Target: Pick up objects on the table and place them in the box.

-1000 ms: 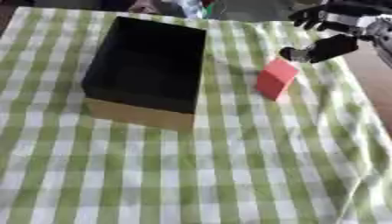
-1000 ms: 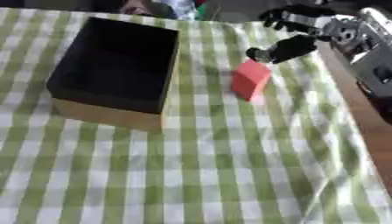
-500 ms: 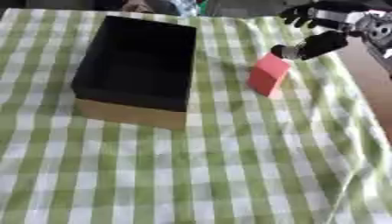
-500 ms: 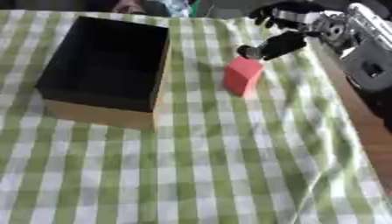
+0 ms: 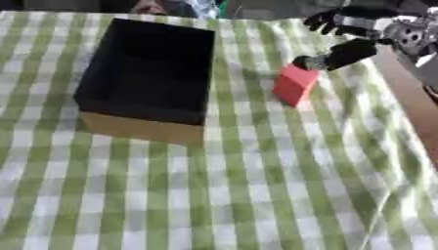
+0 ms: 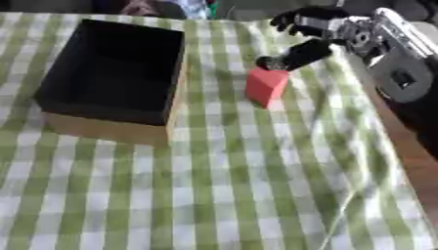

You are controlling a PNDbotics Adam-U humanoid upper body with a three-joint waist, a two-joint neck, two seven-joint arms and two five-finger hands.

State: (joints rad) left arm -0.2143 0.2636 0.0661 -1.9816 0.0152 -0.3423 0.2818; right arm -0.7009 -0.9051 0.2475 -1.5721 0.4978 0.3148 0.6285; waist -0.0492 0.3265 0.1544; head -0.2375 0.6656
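A red block (image 5: 294,85) stands on the green-and-white checked cloth, to the right of the box. The box (image 5: 143,131) is tan outside and black inside, open at the top, with nothing visible in it. My right hand (image 6: 318,30) comes in from the upper right, its fingers spread and straight. Its thumb (image 5: 342,54) points down-left, with the tip at the block's top far corner. No fingers are closed round the block. My left hand shows in neither view.
The table's right edge (image 5: 410,102) runs close beside the block, with brown floor past it. My right forearm (image 6: 397,58) hangs over that edge. Something blurred lies at the far edge behind the box.
The camera has shifted, moving the whole scene. My right hand has barely moved, and its thumb tip is still at the block's top corner.
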